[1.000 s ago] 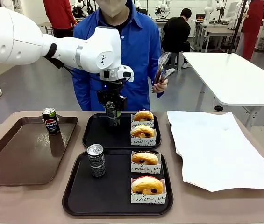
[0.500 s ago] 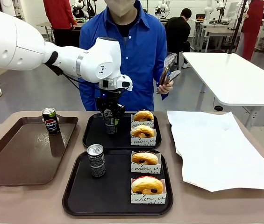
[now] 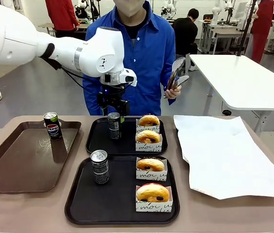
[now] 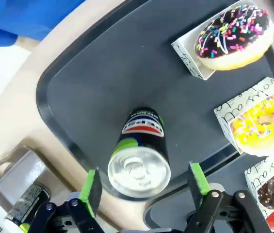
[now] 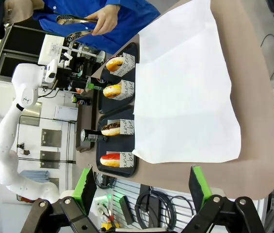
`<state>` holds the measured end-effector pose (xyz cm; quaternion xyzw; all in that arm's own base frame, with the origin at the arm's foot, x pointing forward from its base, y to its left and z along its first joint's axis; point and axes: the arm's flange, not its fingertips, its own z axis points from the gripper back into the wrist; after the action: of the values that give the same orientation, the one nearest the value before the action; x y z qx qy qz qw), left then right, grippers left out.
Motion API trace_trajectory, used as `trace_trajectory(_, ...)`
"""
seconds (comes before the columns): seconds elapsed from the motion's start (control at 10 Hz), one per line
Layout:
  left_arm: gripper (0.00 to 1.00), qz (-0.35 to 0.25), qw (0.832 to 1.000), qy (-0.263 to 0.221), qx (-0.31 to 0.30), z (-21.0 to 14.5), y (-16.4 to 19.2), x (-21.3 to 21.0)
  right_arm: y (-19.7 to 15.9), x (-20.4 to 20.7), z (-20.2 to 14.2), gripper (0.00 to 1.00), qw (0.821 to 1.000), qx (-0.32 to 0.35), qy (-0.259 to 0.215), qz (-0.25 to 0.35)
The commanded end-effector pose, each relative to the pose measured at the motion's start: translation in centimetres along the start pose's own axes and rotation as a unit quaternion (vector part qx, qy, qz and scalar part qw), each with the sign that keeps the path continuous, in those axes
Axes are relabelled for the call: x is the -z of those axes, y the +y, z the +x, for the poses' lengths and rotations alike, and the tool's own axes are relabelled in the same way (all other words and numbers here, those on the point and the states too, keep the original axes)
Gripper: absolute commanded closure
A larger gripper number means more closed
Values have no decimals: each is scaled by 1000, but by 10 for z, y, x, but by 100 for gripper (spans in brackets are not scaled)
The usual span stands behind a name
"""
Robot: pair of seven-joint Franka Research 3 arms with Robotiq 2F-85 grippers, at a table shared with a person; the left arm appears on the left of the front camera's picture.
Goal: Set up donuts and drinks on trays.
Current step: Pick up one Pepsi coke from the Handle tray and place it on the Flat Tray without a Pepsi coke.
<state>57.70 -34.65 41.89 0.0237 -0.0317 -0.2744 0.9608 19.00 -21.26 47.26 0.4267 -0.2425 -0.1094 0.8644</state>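
Note:
A drink can [image 3: 114, 125] stands upright on the far black tray [image 3: 97, 141], left of two sleeved donuts [image 3: 149, 120] [image 3: 148, 137]. My left gripper [image 3: 114, 110] hangs open just above that can, not touching it. In the left wrist view the can's silver top [image 4: 139, 167] sits between my spread green pads [image 4: 92, 190], beside a chocolate sprinkled donut [image 4: 233, 36] and a yellow one [image 4: 263, 127]. The near black tray [image 3: 78, 204] holds another can [image 3: 99, 166] and two donuts [image 3: 150, 167] [image 3: 153, 193]. My right gripper [image 5: 140, 189] is open, off beyond the table edge.
A brown tray [image 3: 20, 165] at the left carries a Pepsi can [image 3: 53, 125]. A large white paper sheet [image 3: 224, 155] covers the table's right side. Behind the far tray a person in a blue shirt holds tongs [image 3: 175, 73].
My left gripper lowered the can onto the far tray, let it go and rose a little above it. The person's hand with the tongs shifted slightly.

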Motion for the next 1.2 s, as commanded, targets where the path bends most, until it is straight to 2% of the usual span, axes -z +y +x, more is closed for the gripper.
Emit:
trace_trajectory(0.0, 0, 17, 1000, -5, -20, -32, 2, -13, -1, 3, 1, 0, 1000, -7, -8, 16)
trace_trajectory(0.4, 0, -23, 999, -14, -27, -92, 9, -38, -1, 3, 1, 0, 1000, -7, -8, 16)
trace_trajectory(0.7, 0, -20, 998, -28, -59, -129, 14, -37, -1, 3, 1, 0, 1000, -7, -8, 16)
trace_trajectory(0.8, 0, -19, 998, -13, -66, -132, 18, -34, -1, 3, 1, 0, 1000, -7, -8, 16)
trace_trajectory(0.9, 0, -19, 999, -10, -48, -112, 12, -43, -1, 3, 1, 0, 1000, -7, -8, 16)
trace_trajectory(1.1, 0, -19, 999, -10, -48, -112, 12, -43, -1, 3, 1, 0, 1000, -7, -8, 16)
